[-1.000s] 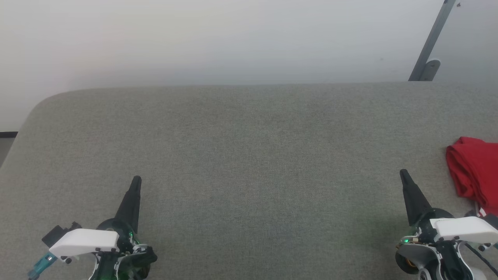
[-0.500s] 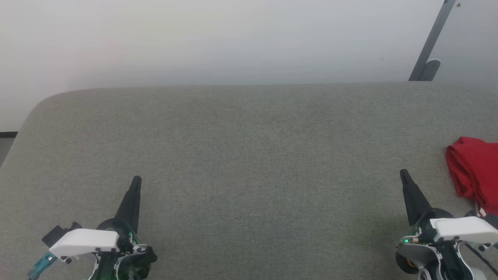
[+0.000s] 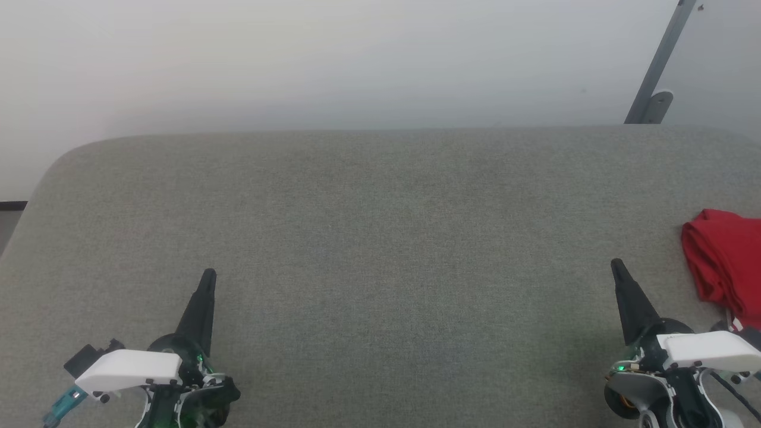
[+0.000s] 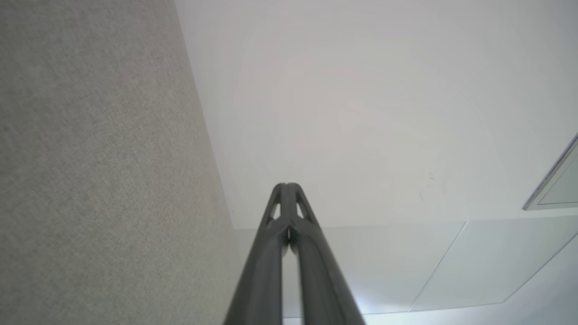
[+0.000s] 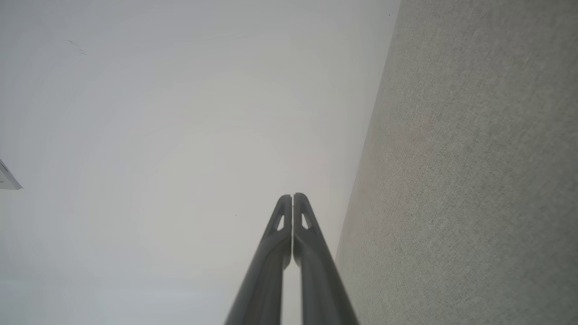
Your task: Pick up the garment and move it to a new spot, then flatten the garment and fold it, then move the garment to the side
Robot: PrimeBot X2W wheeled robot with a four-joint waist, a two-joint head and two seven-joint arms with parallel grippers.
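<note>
Head view: a grey fabric-covered table (image 3: 380, 238) with a rounded far-left corner, plain pale wall (image 3: 297, 59) behind; the garment (image 3: 722, 261) lies bunched at its right edge, near the right gripper (image 3: 616, 263); that and the left gripper (image 3: 208, 274) are closed, empty

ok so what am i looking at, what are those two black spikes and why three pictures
A two-armed robot faces a grey cloth-covered table. The wide picture is from a camera on its head, looking down. The black spikes are its left tool and right tool: each a pair of long fingers, shut, holding nothing. The other two pictures come from cameras on the wrists, looking along those fingers. A bunched red shirt lies on the table at the far right, not held.
</note>
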